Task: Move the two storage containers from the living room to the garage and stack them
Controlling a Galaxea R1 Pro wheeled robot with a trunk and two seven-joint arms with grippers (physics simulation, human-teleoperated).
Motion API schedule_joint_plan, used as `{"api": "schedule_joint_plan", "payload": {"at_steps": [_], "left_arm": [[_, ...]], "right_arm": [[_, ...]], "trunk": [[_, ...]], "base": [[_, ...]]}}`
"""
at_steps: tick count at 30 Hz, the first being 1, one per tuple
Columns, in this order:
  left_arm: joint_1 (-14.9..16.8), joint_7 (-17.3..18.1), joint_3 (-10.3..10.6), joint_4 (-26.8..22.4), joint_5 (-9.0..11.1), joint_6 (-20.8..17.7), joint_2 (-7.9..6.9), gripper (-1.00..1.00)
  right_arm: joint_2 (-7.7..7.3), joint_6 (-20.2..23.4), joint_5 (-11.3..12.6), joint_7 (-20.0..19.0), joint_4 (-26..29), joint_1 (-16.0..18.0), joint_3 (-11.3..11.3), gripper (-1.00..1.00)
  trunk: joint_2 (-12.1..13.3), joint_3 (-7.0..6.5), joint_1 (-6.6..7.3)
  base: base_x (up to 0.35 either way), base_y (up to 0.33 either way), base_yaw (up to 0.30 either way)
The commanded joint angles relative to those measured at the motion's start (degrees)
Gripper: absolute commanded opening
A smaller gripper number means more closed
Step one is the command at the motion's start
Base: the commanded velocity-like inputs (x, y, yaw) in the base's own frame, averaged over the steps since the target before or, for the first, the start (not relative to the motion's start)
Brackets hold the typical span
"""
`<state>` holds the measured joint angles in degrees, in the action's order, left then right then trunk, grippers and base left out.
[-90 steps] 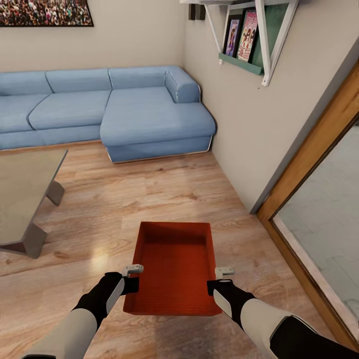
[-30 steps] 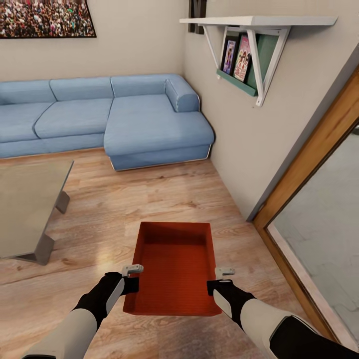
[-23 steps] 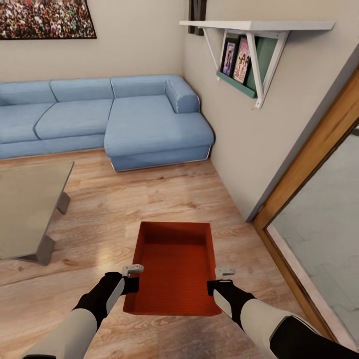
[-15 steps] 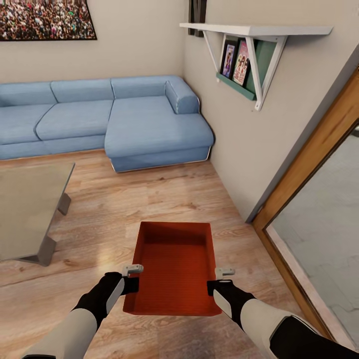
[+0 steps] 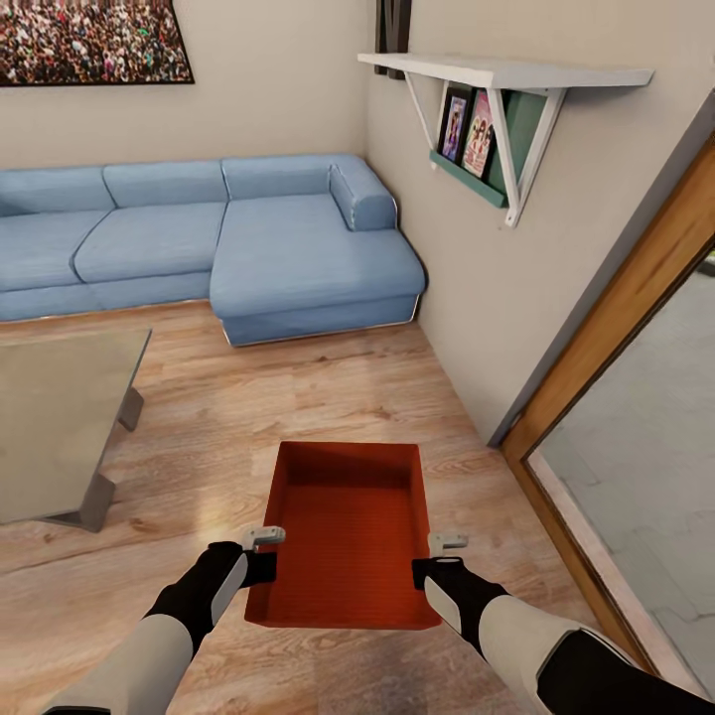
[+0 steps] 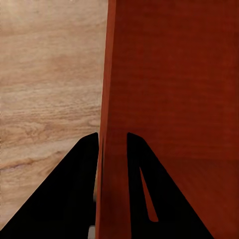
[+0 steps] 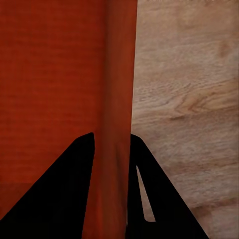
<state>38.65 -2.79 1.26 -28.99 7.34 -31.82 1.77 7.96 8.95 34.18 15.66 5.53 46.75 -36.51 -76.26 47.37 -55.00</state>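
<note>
- Arms nearest the camera, both reaching forward in black-and-white sleeves, one to each side of a single orange-red storage container [image 5: 348, 541].
- Left gripper [image 5: 266, 556] clamped on the container's left long wall; in the left wrist view the left gripper [image 6: 110, 142] has one dark finger [image 6: 79, 169] outside the wall and one inside, wall pinched between.
- Right gripper [image 5: 437, 558] clamped on the right long wall; in the right wrist view the right gripper [image 7: 110, 142] likewise straddles the wall, one finger [image 7: 144, 174] outside, the other over the container's interior.
- Storage container held level between the two grippers, above the light wood-plank floor [image 5: 298, 397], open top up, inside empty, long axis pointing away from the robot. Orange-red wall and interior fill much of the left wrist view [image 6: 174, 99] and the right wrist view [image 7: 55, 74].
- Plank floor visible beside the container wall in both wrist views [image 6: 50, 74] [image 7: 184, 99].
- Low glass-topped table [image 5: 50, 417] at the left, well apart from the container.
- Wood-framed glass door [image 5: 636, 328] at the right, pale grey ground seen through the pane.
- Blue sectional sofa [image 5: 228, 238] farther on, against the beige back wall, its chaise end toward the corner.
- White wall shelf [image 5: 506, 74] on the right-hand wall above the sofa's end, with a green rack below holding picture books [image 5: 467, 124].
- Framed crowd picture [image 5: 89, 40] on the back wall over the sofa.
</note>
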Motion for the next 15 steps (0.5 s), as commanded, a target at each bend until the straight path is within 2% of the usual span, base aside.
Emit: {"api": "schedule_joint_plan", "payload": {"at_steps": [1, 15], "left_arm": [[0.0, -0.7, 0.0, 0.0, -1.4, -0.4, -0.28, -1.0], [0.0, -0.7, 0.0, 0.0, -1.4, -0.4, -0.44, -1.0]], "right_arm": [[-0.47, 0.4, -1.0, 0.4, 0.2, 0.0, -0.6, -1.0], [-0.4, 0.5, -1.0, 0.5, 0.2, 0.0, -0.6, -1.0]], "trunk": [[0.4, -0.15, 0.23], [6.0, -2.66, 3.3]], "base": [[0.0, 0.0, 0.0], [0.0, 0.0, 0.0]]}}
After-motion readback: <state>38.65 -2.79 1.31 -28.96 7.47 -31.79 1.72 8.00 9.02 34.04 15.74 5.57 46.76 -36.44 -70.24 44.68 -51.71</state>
